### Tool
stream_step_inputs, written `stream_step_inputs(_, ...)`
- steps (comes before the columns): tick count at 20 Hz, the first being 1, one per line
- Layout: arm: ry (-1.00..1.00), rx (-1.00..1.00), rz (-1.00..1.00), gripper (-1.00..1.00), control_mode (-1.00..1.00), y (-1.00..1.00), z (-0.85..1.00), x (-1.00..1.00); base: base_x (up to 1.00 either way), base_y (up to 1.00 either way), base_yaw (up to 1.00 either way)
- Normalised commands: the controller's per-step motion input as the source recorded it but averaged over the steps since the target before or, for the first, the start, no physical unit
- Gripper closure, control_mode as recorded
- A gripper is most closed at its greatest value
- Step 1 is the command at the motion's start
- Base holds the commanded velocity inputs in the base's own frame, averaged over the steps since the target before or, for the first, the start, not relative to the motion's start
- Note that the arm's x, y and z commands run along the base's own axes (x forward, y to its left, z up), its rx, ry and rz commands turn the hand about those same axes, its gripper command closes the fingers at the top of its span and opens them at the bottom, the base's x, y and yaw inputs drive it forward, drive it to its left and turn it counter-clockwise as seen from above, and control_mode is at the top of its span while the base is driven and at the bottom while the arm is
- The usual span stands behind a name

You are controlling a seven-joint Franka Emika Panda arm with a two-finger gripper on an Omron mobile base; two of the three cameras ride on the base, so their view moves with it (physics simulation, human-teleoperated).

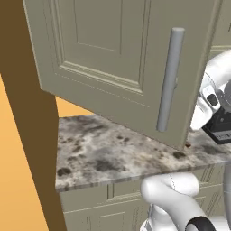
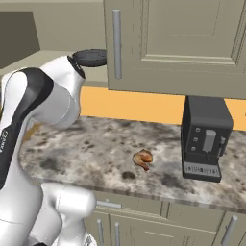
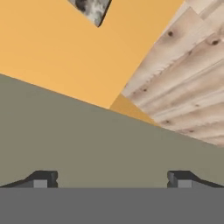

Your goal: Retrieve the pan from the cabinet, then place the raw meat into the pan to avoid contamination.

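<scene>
Standing half-open at far left of the left base view: cabinet [image 1: 113, 58] door, swung out over the speckled granite countertop [image 1: 113, 153], long grey bar handle [image 1: 170, 79] running down its free edge. Hanging just right of that handle: white arm, wrist partly cut off by the frame edge.

Showing in the right base view, left to right: arm elbow, a dark round object [image 2: 91, 57] near the cabinet's lower corner — possibly the pan or a robot joint, not resolvable. Lying further right on the counter: raw meat [image 2: 143, 158], well apart from the cabinet and beside a black coffee machine [image 2: 205, 139].

Facing a plain beige-grey panel in the hand view: gripper [image 3: 111, 179], fingers [image 3: 41, 178] spread wide, clasping nothing.

Judging stage: door opening under way or just finished; pan not yet retrieved.

Judging handling: pan rigid, moderately heavy, prone to tipping — best taken on the handle close to the bowl. Meat soft, slick, deformable — best pinched across its thickest middle, gently.
</scene>
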Motion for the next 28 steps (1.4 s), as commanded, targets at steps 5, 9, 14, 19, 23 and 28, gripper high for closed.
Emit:
stream_step_inputs(5, 0.01, -0.01, -0.10, -1.00, -1.00, 0.92, -0.20, -0.43, 0.00, 0.00, 0.00)
stream_step_inputs(9, 0.00, 0.00, -0.11, -1.00, -1.00, 0.90, -0.21, -0.37, 0.00, 0.00, 0.00)
stream_step_inputs(14, 0.00, 0.00, -0.10, -1.00, -1.00, 0.85, -0.21, -0.24, 0.00, 0.00, 0.00)
stream_step_inputs(19, 0.01, 0.00, -0.01, -1.00, -1.00, 0.35, -0.12, -0.01, 0.00, 0.00, 0.00)
stream_step_inputs(23, -0.01, 0.00, 0.00, -1.00, -1.00, 0.03, -0.01, 0.00, 0.00, 0.00, 0.00)
stream_step_inputs(28, -0.07, -0.04, 0.05, -1.00, -1.00, -0.37, -0.04, 0.01, 0.00, 0.00, 0.00)
